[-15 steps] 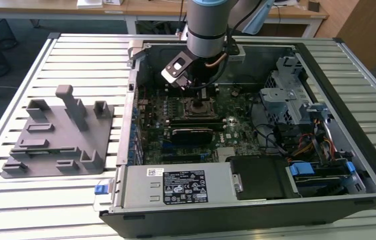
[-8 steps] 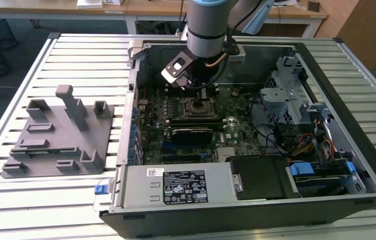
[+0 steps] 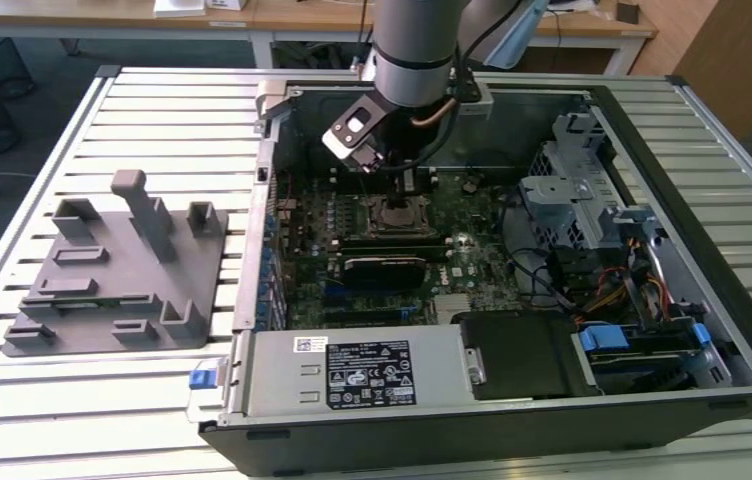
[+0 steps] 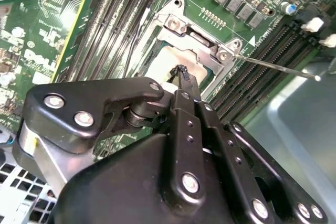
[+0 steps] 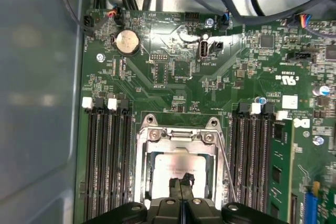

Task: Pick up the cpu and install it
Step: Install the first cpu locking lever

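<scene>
The cpu (image 5: 176,162) lies flat inside the metal socket frame (image 5: 178,136) on the green motherboard, its pale silver top showing through the frame's window. In the second wrist view the cpu (image 4: 160,64) sits just beyond the fingertips. My gripper (image 5: 181,180) is shut, its two black fingers pressed together with nothing between them, tips right over the chip's top; I cannot tell whether they touch. In the exterior view my gripper (image 3: 403,186) hangs straight above the socket (image 3: 396,214) inside the open computer case. A thin socket lever (image 4: 278,66) sticks out sideways.
Memory slots (image 5: 107,161) flank the socket on both sides. A grey plastic tray (image 3: 123,270) with upright posts rests on the slatted table at the exterior view's left. The case holds a power supply (image 3: 349,370), a drive cage (image 3: 576,190) and cables (image 3: 616,290).
</scene>
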Tool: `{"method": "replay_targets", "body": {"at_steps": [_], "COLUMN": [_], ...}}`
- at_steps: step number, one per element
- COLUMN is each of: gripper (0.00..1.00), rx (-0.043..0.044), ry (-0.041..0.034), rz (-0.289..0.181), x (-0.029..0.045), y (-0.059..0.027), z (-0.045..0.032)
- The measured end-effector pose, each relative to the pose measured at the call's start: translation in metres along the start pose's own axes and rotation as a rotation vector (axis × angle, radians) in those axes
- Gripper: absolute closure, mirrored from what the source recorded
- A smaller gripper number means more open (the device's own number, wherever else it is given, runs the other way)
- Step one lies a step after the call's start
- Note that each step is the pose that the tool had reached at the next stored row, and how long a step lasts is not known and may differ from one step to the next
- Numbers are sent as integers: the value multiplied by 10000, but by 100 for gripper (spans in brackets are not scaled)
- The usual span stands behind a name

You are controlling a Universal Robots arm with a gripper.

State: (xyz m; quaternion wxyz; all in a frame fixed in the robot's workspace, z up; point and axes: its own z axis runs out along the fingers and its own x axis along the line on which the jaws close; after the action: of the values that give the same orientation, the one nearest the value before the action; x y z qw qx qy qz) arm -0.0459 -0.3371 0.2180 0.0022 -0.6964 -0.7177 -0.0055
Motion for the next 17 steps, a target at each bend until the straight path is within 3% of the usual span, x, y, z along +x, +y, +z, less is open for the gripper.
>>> {"method": "replay_targets", "body": {"at_steps": [4, 15, 17], "gripper": [89, 89, 89], "rx": [-1, -1, -5], "ry": [1, -12, -21], "rz": [0, -1, -8], "x": [1, 5, 6], "y": [0, 2, -12], "z": [-106, -493, -508]}}
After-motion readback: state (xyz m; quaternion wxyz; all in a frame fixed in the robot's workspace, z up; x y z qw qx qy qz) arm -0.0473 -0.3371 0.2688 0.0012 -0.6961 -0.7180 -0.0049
